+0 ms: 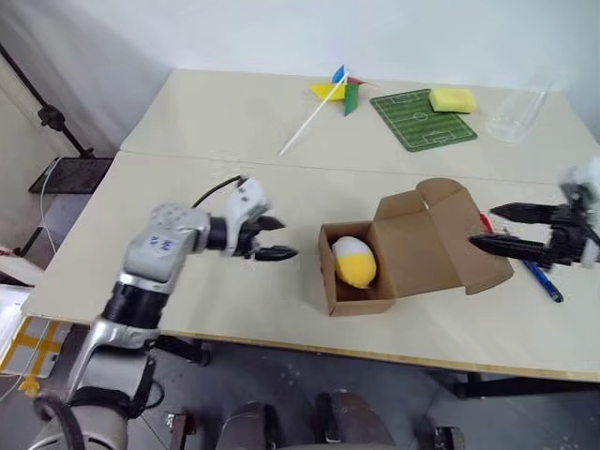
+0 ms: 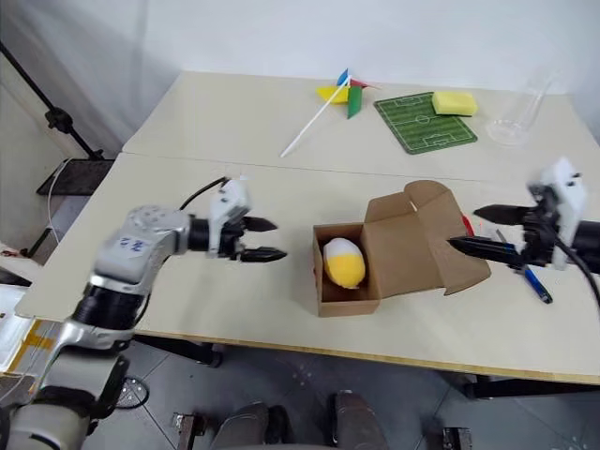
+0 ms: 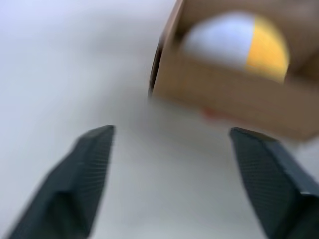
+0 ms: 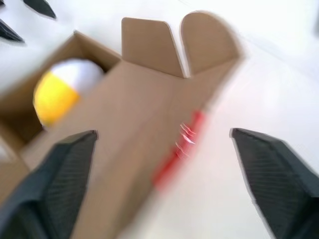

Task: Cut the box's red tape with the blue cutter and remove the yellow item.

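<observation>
Box: the small brown cardboard box sits near the front edge of the pale surface, its flap lid thrown open toward the right edge.
Tape: the red tape shows as a split strip along the lid's outer edge — judged cut through.
Yellow item: the round yellow-and-white ball lies inside the open box, untouched.
Cutter: the slim dark-blue cutter lies on the surface just right of the lid, under the right arm.
Left gripper: released, fingers spread, empty, level with the box's left wall and apart from it.
Right gripper: released and empty, hovering over the lid's far edge.
Risk — box: light and unheld; a reach into it may shove or tip it toward the front edge.
Risk — ball: soft and round; a shallow pinch could squeeze it out of the fingers.
Risk — lid: it may swing back over the opening if brushed.
</observation>
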Controlling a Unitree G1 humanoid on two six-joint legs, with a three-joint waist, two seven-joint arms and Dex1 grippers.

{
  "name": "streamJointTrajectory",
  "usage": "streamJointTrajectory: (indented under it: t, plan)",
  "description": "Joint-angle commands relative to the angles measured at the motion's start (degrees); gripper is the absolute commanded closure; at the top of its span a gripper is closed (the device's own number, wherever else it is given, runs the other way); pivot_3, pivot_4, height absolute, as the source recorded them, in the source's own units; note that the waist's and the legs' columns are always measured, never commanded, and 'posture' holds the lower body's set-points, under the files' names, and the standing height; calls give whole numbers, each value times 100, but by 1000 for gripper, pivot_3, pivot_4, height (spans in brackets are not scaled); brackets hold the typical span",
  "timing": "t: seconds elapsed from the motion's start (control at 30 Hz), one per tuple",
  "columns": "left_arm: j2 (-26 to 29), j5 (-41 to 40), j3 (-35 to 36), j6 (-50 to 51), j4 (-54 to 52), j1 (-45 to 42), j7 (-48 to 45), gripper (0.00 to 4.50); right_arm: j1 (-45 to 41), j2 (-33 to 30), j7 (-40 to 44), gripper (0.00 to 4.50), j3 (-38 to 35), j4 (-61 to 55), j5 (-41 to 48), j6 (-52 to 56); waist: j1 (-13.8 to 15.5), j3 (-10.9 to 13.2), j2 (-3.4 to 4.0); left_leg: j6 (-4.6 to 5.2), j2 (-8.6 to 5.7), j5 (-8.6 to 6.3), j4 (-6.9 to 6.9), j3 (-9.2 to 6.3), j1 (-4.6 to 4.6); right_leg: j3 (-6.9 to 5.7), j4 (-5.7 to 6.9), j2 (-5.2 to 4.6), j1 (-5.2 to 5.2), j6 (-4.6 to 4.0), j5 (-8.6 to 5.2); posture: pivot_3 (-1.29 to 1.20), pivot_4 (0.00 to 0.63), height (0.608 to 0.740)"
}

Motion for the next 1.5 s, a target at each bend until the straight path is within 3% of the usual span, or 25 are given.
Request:
streamJointTrajectory:
  t: [0.03,0.1,0.2,0.33,0.47,0.6,0.7,0.83,1.0,1.2,1.5]
  plan:
    - [298,-365,825,-971,44,562,-225,12,413,109,892,0,-966,-134,152,-1151,14,0,0,-1,0,1,5,0,-1,0,3,-2,0,0,0,0,150,740]
    - [374,-635,1636,-1741,279,1069,-143,12,819,232,1320,0,-1483,-513,412,-1352,11,1,0,-1,0,0,6,-1,2,0,4,-3,4,0,0,0,150,740]
    - [941,-874,2419,-1675,329,2146,-399,12,1318,506,1166,0,-1752,-1374,1001,-787,-53,6,-11,0,7,0,1,-1,3,0,4,0,2,0,0,0,150,740]
    - [1251,-803,2825,-2108,467,2800,-186,12,1914,816,1060,0,-1574,-2232,1182,-707,-24,8,-24,-2,6,0,-6,-10,18,-5,-1,-9,18,-2,0,0,150,740]
    - [1357,-1024,2845,-1954,12,2827,-208,12,1705,1355,499,0,-1174,-2639,1220,-994,52,8,-33,5,-12,-4,-6,-13,17,-35,-5,-53,32,-2,5,0,150,740]
    - [1379,-1243,2385,-1401,-594,2219,-235,12,1751,1515,261,0,-1175,-2748,1263,-1042,149,8,-33,12,-37,1,-11,-14,3,-63,-6,-89,30,-1,5,0,150,740]
    - [1225,-1399,1489,-835,-1007,1164,-475,12,2138,1613,83,0,-1491,-2996,1340,-1000,209,8,-33,19,-43,3,-16,-14,2,-62,-11,-89,32,2,6,0,150,740]
    - [397,-549,-286,-960,-380,-860,-793,12,2943,1752,-167,0,-2609,-3210,1337,-919,337,8,-33,31,-52,10,-1,-22,-10,-58,-12,-84,40,14,7,0,150,740]
    - [-887,317,-1538,-1094,969,-2417,-662,12,3980,2336,-381,0,-3485,-3530,1348,-1063,283,10,-39,46,-48,7,7,-11,11,-33,-28,-64,68,32,8,0,150,740]
    - [-1842,1100,-2309,-2228,2408,-2965,-840,12,4663,2892,-1024,0,-3827,-4139,1639,-1067,85,14,-28,35,-39,13,2,-7,23,-17,-16,-55,66,35,5,0,150,740]
    - [-2512,1847,-2582,-3208,3781,-3320,-873,12,5497,3130,-1480,0,-4065,-4635,2236,-1059,33,18,-30,28,-42,19,-17,-16,24,-18,-20,-60,64,34,5,0,150,740]
